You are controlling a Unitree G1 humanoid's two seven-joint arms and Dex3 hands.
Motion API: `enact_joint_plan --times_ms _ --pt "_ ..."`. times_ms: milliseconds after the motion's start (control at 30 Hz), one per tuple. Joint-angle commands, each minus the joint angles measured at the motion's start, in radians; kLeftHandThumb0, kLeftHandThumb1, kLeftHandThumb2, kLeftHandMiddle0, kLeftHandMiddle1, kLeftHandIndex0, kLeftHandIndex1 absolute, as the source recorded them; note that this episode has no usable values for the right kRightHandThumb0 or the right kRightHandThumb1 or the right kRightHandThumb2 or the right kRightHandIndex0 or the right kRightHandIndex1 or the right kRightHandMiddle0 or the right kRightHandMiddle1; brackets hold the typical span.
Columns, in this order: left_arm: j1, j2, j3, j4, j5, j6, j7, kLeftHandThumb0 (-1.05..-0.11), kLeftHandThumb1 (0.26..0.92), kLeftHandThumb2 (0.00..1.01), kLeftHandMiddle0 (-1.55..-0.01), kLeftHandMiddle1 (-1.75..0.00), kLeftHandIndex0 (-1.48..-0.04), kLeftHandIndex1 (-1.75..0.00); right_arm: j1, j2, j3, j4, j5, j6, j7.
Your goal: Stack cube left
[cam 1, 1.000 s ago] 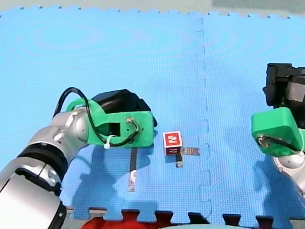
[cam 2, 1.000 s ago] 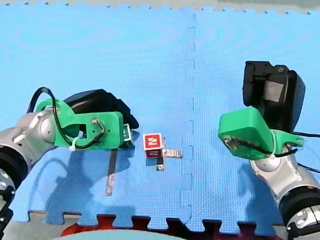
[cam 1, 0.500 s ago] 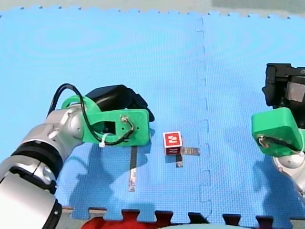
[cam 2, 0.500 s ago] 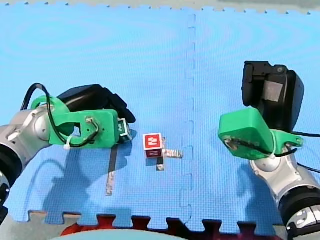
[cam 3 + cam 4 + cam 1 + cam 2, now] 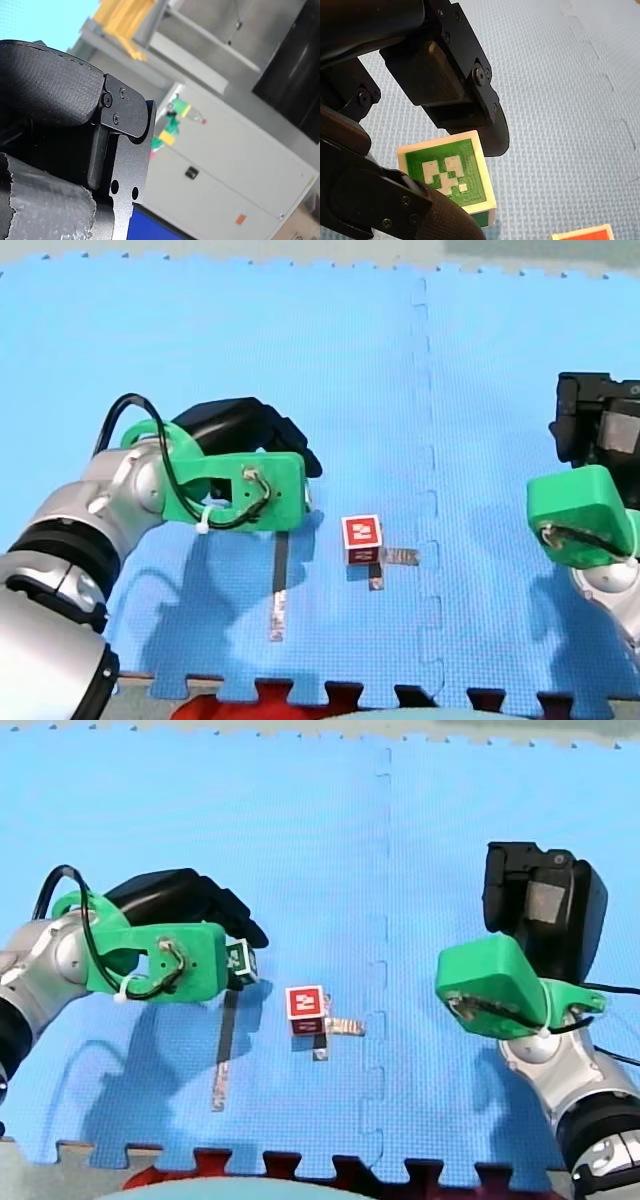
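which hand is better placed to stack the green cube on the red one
Left. The left robot hand grips the green cube close beside the red cube; the right robot hand is far off at the right of the blue foam mat.

I see a matt, dimpled foam mat point(image 5: 350, 370); glossy tape strips point(image 5: 403, 557) beside the red cube point(image 5: 361, 533); a smooth-faced green cube point(image 5: 447, 172).

- Green cube point(image 5: 240, 961): white-edged, green face w/ white block marker. Pinched btwn fingers of left hand point(image 5: 185, 905), tilted slightly, at left-centre of blue mat point(image 5: 300, 340).
- Red cube point(image 5: 361, 537): white-edged, red top w/ white marker. Sits upright on mat nr centre, at a grey tape cross point(image 5: 402, 557). Apart from green cube, to its right and nearer the robot.
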Motion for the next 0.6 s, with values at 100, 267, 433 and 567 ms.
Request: enact_joint_plan --times_ms 100,267,433,567 --pt "-0.022 0.006 0.005 -0.017 -0.011 -0.006 -0.02 -0.474 0.8 0.01 -0.99 -1.75 -1.29 0.0 0.002 -0.004 -0.001 0.001 0.001 -0.001 -0.004" --pt "-0.035 0.017 0.009 -0.021 -0.016 -0.018 -0.028 -0.475 0.802 0.0 -0.98 -1.75 -1.29 0.0 0.003 -0.006 -0.002 0.004 0.002 0.0 0.0" --pt "-0.04 0.025 0.02 -0.028 -0.029 -0.04 -0.035 -0.478 0.8 0.0 -0.98 -1.75 -1.29 0.0 0.004 -0.004 -0.002 0.009 0.004 0.006 0.003" --pt "-0.046 0.024 0.025 -0.033 -0.036 -0.048 -0.039 -0.48 0.799 0.0 -0.98 -1.75 -1.29 0.0 0.004 -0.003 -0.005 0.011 0.01 0.003 0.011"
